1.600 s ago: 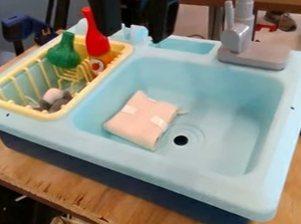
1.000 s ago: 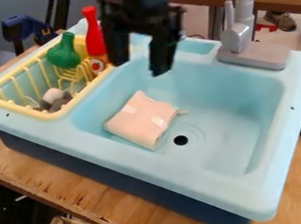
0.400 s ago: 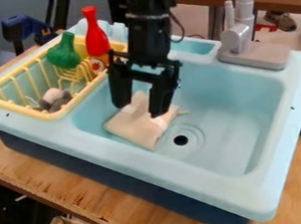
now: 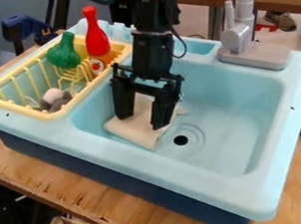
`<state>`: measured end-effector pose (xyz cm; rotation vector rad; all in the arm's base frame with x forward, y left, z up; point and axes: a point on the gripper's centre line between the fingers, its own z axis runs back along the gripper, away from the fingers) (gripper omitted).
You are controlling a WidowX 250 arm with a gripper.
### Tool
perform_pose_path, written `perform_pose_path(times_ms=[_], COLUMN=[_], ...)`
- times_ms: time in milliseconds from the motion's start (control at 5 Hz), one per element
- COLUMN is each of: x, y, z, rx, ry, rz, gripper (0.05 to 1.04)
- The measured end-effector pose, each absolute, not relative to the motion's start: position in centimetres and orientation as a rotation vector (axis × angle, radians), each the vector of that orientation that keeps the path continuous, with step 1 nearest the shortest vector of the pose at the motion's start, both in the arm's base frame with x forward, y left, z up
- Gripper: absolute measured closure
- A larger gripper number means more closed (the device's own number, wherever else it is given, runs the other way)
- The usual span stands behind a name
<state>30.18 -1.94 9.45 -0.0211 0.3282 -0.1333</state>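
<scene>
Gripper point(image 4: 142, 122), claw spread wide, is straddling the folded cloth point(image 4: 135, 134) just L of frame ctr; reach looks abt. done, grasp & lift remaining.

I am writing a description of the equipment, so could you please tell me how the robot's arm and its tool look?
The arm is black, built of narrow, boxy segments. A thin black cable loops out at its side. The tool is also black, with two thick, blocky fingers below an angular frame. I can make out no clear markings.
</scene>
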Motion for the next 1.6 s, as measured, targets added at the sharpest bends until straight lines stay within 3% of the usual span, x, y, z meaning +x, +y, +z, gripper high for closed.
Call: perform_pose_path(times_ms=[400,1000,1400,1600], x=[30.6,30.4,29.4,27.2], y=[-2.3,-4.9,-10.7,-12.8], z=[8.8,8.8,8.9,10.2], rx=[-0.042,-0.178,-0.332,-0.406], ry=[0.291,0.225,0.175,0.133], rz=[-0.131,-0.137,-0.143,-0.155], gripper=[0.082,0.083,0.083,0.083])
